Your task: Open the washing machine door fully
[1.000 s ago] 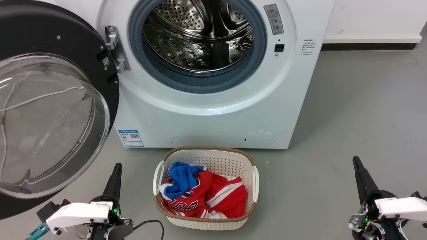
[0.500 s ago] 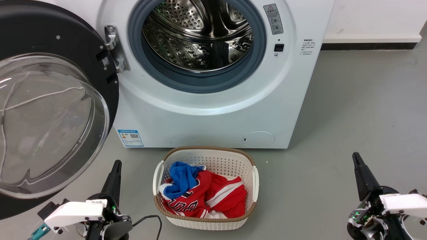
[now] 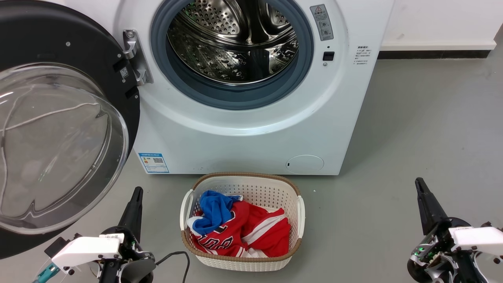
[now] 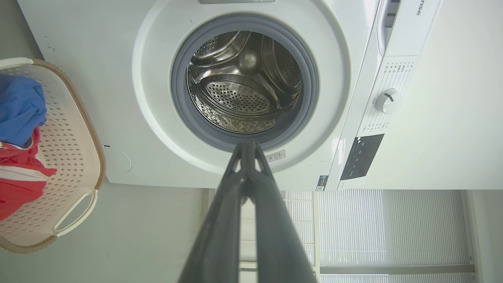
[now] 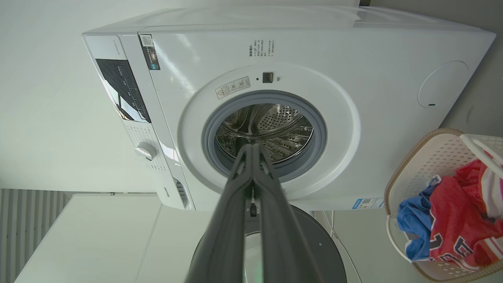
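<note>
Head view looks down on the washing machine (image 3: 243, 145), a white front-loader standing on a grey floor (image 3: 412, 137), with its round opening uncovered so that the grey rubber ring (image 3: 235, 98) and the perforated steel drum (image 3: 235, 43) inside it are plain to see. The washing machine door (image 3: 59, 129) is swung out wide to the left of the opening on its metal hinge (image 3: 135, 59), its glossy black rim and clear domed glass bowl turned toward the camera, and it comes nearer than the machine's front. A blue-white sticker (image 3: 154, 162) sits at the machine's lower left corner, just right of the door's edge. On the floor just in front of the machine stands a white laundry basket (image 3: 251, 188) with a brown rim, holding a blue garment (image 3: 216, 208) that lies partly on a red one (image 3: 255, 232). The left gripper (image 3: 137, 192) is low at the near left, below the door's lower rim and apart from it, left of the basket, its fingers pointing up toward the machine. The right gripper (image 3: 419, 182) is at the near right over bare floor, well apart from the machine and the basket. Both wrist views show each gripper's two dark fingers pressed together at the tips with nothing between them, aimed at the open drum.
</note>
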